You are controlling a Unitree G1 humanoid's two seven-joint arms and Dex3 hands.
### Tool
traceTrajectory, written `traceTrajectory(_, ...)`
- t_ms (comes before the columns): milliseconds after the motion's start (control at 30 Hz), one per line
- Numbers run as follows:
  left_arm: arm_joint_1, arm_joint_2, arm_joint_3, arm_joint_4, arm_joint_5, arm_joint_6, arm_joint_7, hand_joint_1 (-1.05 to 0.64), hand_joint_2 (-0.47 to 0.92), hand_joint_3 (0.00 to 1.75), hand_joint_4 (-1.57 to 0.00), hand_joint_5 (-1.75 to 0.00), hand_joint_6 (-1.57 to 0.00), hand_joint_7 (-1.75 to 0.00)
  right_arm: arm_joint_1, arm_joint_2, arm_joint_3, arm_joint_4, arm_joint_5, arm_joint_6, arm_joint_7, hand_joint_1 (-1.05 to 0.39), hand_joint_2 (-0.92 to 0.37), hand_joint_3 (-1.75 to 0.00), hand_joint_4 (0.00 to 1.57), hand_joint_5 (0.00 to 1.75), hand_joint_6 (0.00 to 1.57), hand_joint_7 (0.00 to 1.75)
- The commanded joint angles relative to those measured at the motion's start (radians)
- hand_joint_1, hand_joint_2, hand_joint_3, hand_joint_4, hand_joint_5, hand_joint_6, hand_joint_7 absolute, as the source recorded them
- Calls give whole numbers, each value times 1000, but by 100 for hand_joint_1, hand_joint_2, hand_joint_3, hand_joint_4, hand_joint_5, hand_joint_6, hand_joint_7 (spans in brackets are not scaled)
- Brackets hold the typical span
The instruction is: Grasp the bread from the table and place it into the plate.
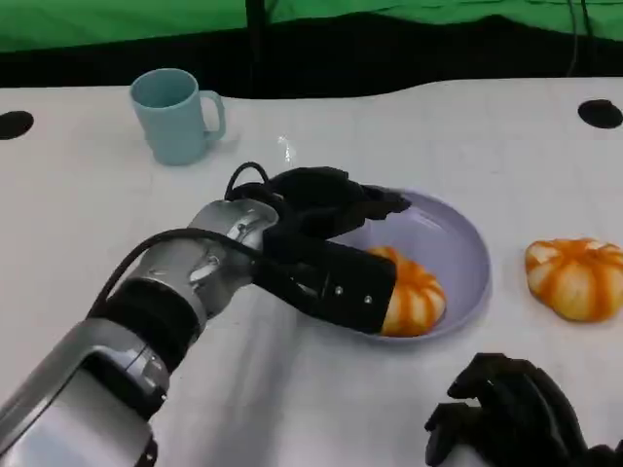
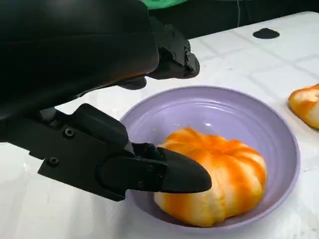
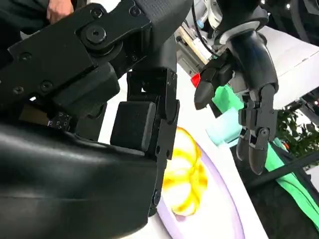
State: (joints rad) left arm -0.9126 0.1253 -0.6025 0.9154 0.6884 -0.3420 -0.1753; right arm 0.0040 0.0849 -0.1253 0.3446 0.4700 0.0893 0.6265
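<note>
The round orange-and-white striped bread [image 1: 414,297] lies inside the shallow lavender plate [image 1: 467,243]. The left hand [image 1: 336,233] hovers above it, fingers spread, gripping nothing — a careless withdrawal could drag the bread out.

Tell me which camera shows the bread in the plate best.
The left wrist view: the bread sits close and almost whole. The head view has the left hand covering part; the right wrist view shows a slice.
</note>
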Motion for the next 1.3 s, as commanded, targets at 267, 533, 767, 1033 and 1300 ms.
traceTrajectory(267, 70, 75, 34, -136, -40, -6, -42, -90, 92, 38, -2, -40, -18, -3, -4, -10, -7, -5, 7, 10, -12, -104, -73, 0, 157, 75, 157, 40)
traceTrajectory(533, 265, 147, 154, -332, -194, -111, -51, -76, 92, 37, -21, -47, -32, -6, 4, -6, -4, -21, 6, 18, -25, -105, -72, 0, 157, 75, 157, 38)
traceTrajectory(767, 273, 146, 162, -346, -191, -105, -60, -76, 92, 37, -22, -46, -32, -6, 4, -6, -4, -23, 6, 20, -26, -105, -72, 0, 157, 74, 157, 37)
traceTrajectory(1033, 685, 63, 380, -503, -697, -336, -65, -58, 92, 35, -33, -161, -37, -127, 4, -11, -6, -23, 10, 17, -10, -103, -74, -1, 157, 76, 157, 39)
traceTrajectory(1300, 800, 29, 429, -605, -870, -267, -180, -69, 92, 39, -41, -175, -34, -167, 4, -10, -7, -26, 11, 19, -14, -104, -73, 0, 157, 76, 157, 39)
